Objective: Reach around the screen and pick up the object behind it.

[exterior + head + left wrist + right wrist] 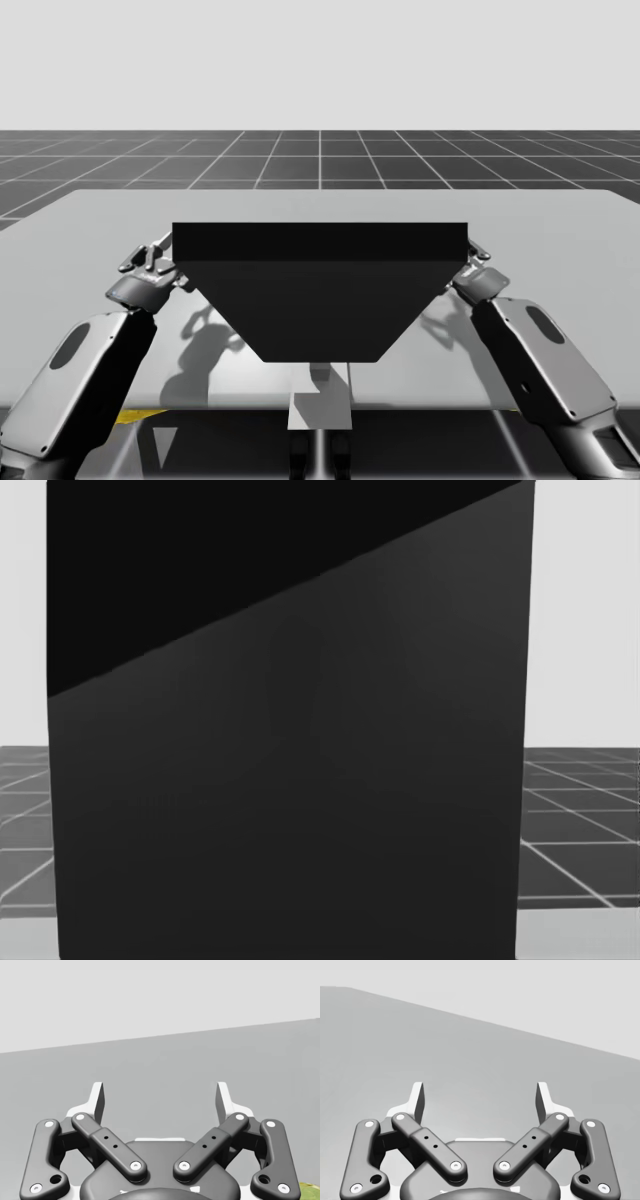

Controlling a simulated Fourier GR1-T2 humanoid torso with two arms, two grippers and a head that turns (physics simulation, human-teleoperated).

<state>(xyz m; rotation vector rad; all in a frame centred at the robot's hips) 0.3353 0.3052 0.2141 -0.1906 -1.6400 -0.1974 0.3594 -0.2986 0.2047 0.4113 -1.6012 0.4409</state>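
Screen [320, 290]: a dark panel standing on the middle of the surface [560, 225], between our left arm [80, 370] and our right arm [550, 360].
High view: our left gripper [150, 260] sits by the screen's left end and our right gripper [475, 255] by its right end. Both are partly covered by its top edge, so from here we cannot tell how their jaws stand.
Left wrist view: the left gripper's [160, 1097] jaws stand wide apart, gripping nothing, with bare grey surface [160, 1060] between and ahead of them.
Right wrist view: the right gripper's [480, 1097] jaws are likewise spread wide and grip nothing, with the same grey surface [445, 1045] ahead.
Head view: the screen [290, 780] stands close before us, with strips of gridded floor [580, 820] at either side.
Object: a yellow-green thing, partly in sight at the bottom right corner of the left wrist view.
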